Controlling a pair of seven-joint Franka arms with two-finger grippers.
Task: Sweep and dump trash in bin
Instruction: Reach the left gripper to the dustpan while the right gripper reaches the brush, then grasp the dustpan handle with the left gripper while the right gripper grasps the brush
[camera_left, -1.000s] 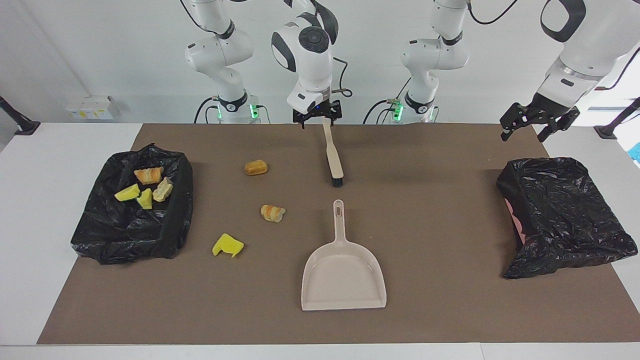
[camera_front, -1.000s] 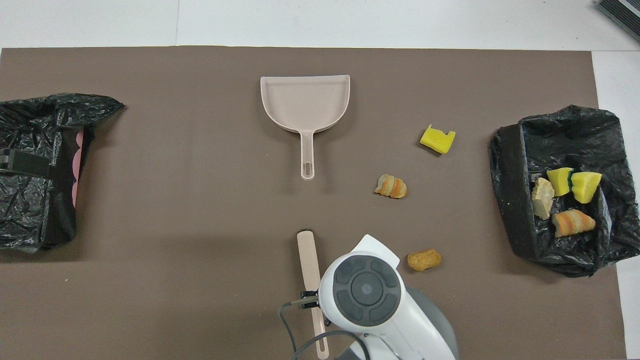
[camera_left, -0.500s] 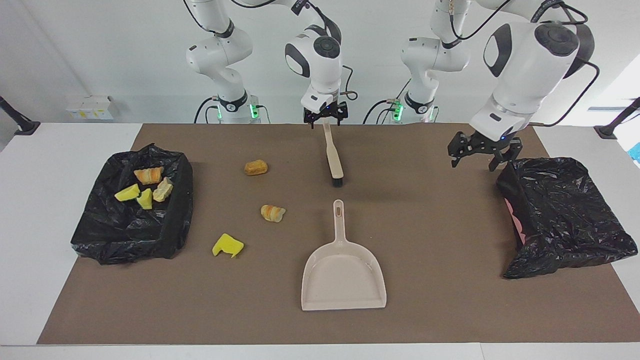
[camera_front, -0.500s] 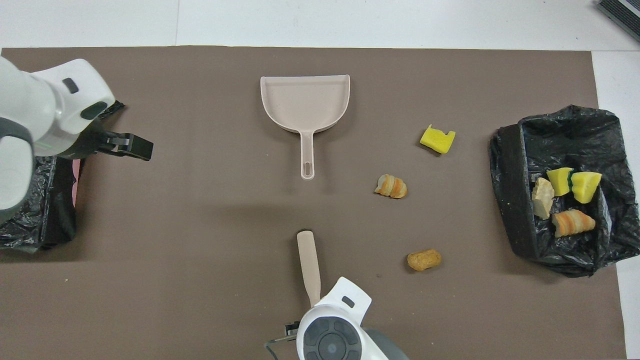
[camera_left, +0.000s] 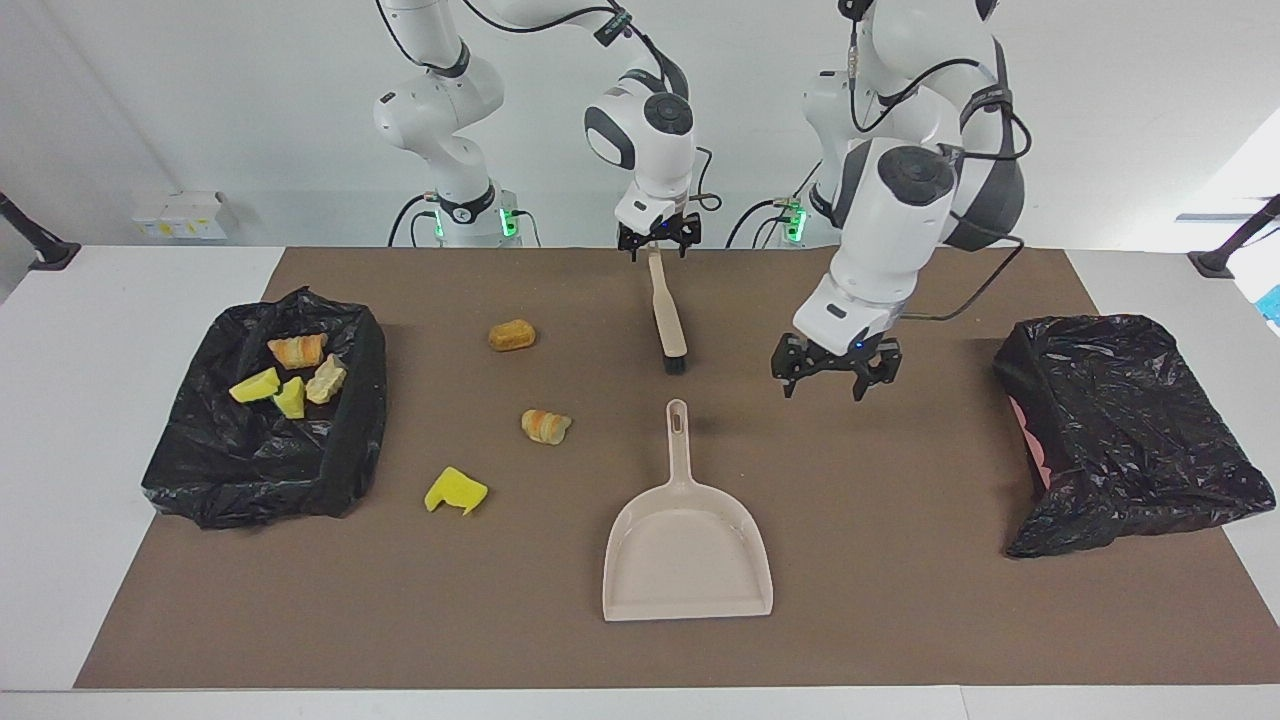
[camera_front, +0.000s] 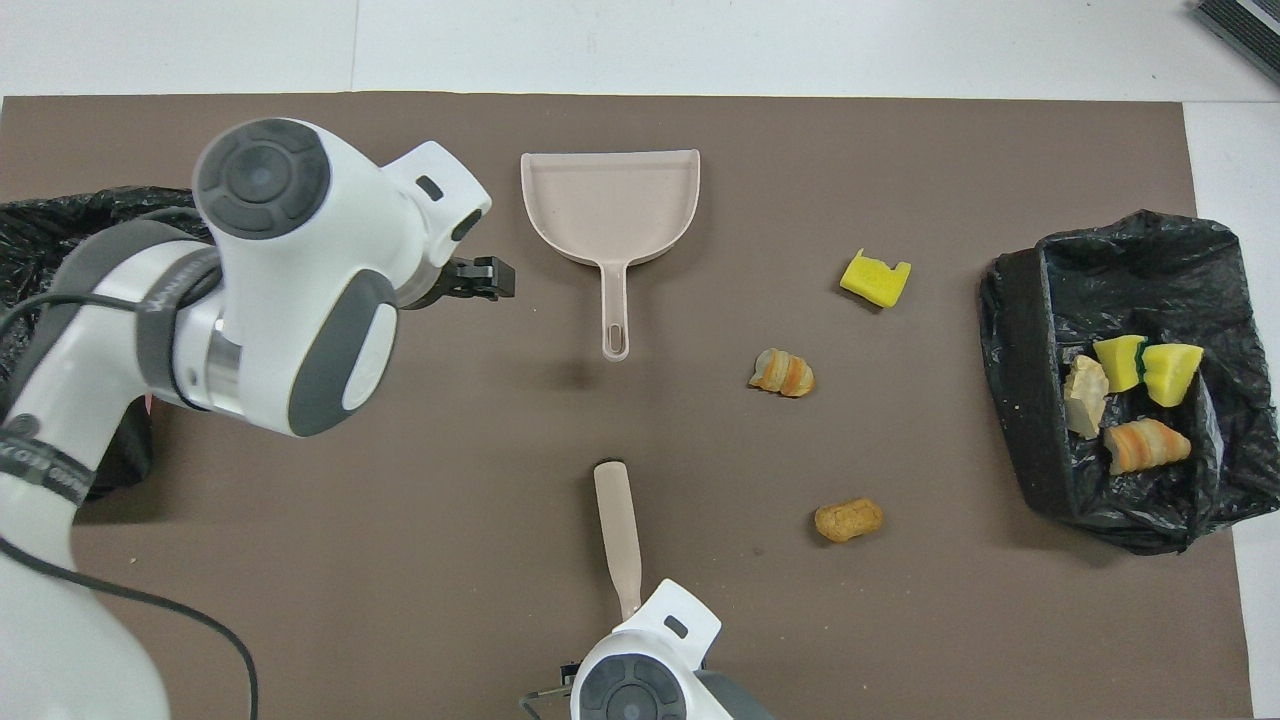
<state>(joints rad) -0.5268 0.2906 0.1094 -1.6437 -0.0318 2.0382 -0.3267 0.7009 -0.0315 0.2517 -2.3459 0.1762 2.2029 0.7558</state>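
Note:
Three pieces of trash lie on the brown mat: a brown roll (camera_left: 511, 335) (camera_front: 848, 520), a striped croissant piece (camera_left: 545, 426) (camera_front: 782, 372) and a yellow wedge (camera_left: 455, 491) (camera_front: 875, 278). Several more pieces (camera_left: 290, 375) (camera_front: 1130, 400) lie in the black-lined bin (camera_left: 250, 470) (camera_front: 1020, 400) at the right arm's end. The beige dustpan (camera_left: 688, 550) (camera_front: 610, 205) and the brush (camera_left: 666, 320) (camera_front: 618, 530) lie mid-table. My right gripper (camera_left: 658, 240) is open over the brush handle's end. My left gripper (camera_left: 836, 375) (camera_front: 490, 280) is open in the air beside the dustpan's handle.
A second black-bagged bin (camera_left: 1120, 430) (camera_front: 60, 215) lies at the left arm's end of the table. The brown mat (camera_left: 900, 600) covers most of the white table. In the overhead view my left arm hides part of that bin.
My left arm has swung from over the bin at its end of the table in toward the dustpan's handle and come lower. My right gripper has come lower and moved back toward the brush handle's end. Nothing else moved.

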